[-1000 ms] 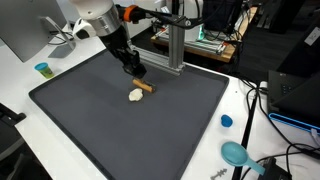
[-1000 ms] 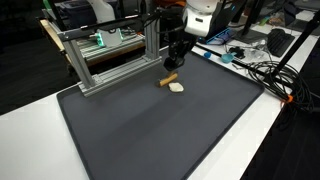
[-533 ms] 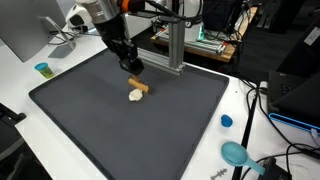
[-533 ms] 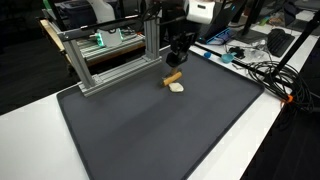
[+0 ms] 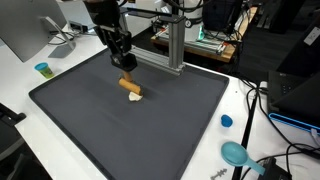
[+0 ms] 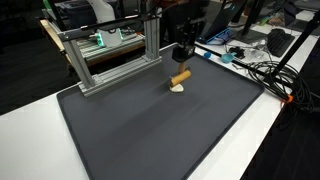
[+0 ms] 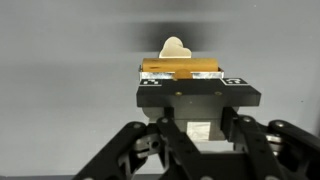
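Note:
My gripper (image 5: 127, 76) hangs over the far middle of the dark grey mat (image 5: 90, 120) and is shut on a short brown stick (image 5: 130, 86), which it holds just above the mat. A small cream-white lump (image 5: 137, 96) lies on the mat right below and beside the stick. In the other exterior view the gripper (image 6: 182, 64) holds the stick (image 6: 180, 75) over the lump (image 6: 177, 88). In the wrist view the stick (image 7: 180, 68) lies crosswise at the fingertips (image 7: 185, 78), with the lump (image 7: 176, 46) just beyond it.
An aluminium frame (image 5: 175, 45) stands at the mat's far edge and also shows in an exterior view (image 6: 110, 55). A small blue cup (image 5: 42, 69), a blue cap (image 5: 226, 121) and a teal scoop (image 5: 236, 153) sit on the white table. Cables (image 6: 260, 70) lie beside the mat.
My gripper has risen and taken the brown stick up off the mat, shifting it over the white lump. The lump has stayed in place.

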Controlling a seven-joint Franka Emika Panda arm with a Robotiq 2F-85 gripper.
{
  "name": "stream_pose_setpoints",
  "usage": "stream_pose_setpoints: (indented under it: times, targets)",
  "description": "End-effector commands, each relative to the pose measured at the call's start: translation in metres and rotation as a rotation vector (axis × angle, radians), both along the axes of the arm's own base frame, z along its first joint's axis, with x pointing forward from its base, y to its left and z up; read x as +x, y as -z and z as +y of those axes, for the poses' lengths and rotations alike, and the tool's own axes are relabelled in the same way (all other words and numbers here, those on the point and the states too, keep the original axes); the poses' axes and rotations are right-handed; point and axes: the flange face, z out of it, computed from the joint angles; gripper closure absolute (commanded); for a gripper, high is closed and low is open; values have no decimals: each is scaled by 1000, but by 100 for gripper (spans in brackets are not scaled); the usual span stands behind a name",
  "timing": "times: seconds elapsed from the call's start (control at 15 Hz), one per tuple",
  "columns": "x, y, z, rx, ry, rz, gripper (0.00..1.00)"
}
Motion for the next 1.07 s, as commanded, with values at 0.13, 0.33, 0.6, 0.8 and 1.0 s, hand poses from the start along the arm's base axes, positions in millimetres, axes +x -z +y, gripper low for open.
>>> stream_pose_setpoints:
  times: [0.13, 0.33, 0.6, 0.8, 1.0]
  targets:
    - [10, 36, 0, -31, 17, 35, 78]
    - [19, 62, 1, -48, 18, 54, 78]
    - [21, 71, 3, -42, 10, 129, 78]
    - [24, 76, 3, -37, 13, 150, 78]
    - [29, 80, 3, 9, 2, 156, 78]
